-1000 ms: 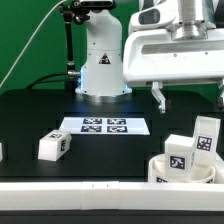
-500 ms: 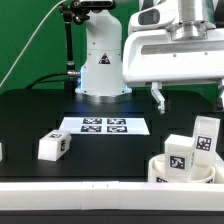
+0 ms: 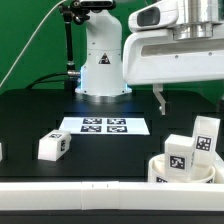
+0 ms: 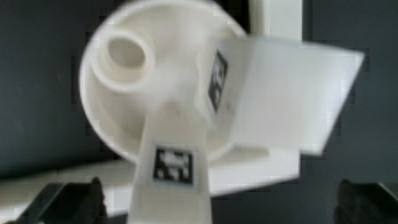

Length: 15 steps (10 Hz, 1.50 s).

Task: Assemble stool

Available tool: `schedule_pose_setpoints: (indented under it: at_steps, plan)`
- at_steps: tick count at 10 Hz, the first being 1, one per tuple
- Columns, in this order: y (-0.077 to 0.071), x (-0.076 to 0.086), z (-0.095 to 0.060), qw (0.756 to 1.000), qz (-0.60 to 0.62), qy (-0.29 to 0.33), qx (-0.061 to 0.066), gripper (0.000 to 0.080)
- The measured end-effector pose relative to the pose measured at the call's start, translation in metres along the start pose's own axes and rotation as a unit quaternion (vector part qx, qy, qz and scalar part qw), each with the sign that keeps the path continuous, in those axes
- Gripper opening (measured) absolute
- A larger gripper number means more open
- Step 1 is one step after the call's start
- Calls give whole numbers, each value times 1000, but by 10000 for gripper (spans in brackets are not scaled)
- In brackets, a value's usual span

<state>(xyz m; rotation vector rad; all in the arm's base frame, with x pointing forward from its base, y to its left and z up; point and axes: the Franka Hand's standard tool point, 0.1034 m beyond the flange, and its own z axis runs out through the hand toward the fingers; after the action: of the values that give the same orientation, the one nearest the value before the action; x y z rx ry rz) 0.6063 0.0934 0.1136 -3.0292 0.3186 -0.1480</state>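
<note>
The round white seat (image 3: 160, 172) lies at the exterior view's lower right. Two blocky tagged legs stand in it: one (image 3: 180, 158) lower, one (image 3: 205, 135) taller. A third tagged leg (image 3: 52, 146) lies loose on the black table to the exterior view's left. My gripper (image 3: 190, 100) hangs open and empty above the seat. In the wrist view the seat (image 4: 143, 90) shows an open socket (image 4: 121, 50), a tagged leg (image 4: 178, 165) and a wider leg (image 4: 285, 95). The gripper (image 4: 217, 203) straddles them from above, and its dark fingertips (image 4: 71, 200) stand far apart.
The marker board (image 3: 103, 126) lies flat in front of the robot base (image 3: 103, 70). A long white border rail (image 3: 80, 190) runs along the near table edge. A small white piece (image 3: 2, 151) shows at the exterior view's left edge.
The gripper has shifted slightly above the seat. The seat, the legs and the loose leg have not moved.
</note>
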Motion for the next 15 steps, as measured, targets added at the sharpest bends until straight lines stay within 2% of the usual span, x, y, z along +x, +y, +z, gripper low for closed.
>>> schedule_pose_setpoints:
  at_steps: [2, 6, 8, 9, 11, 15]
  plan:
    - [1, -3, 7, 998, 53, -26, -14, 649]
    - [2, -1, 7, 998, 48, -23, -13, 649]
    - [-9, 1, 5, 987, 160, -17, -25, 649]
    - [-13, 2, 10, 980, 198, -17, -26, 649]
    - [-13, 0, 20, 979, 198, -20, -31, 649]
    - [-14, -4, 27, 981, 191, -24, -34, 649]
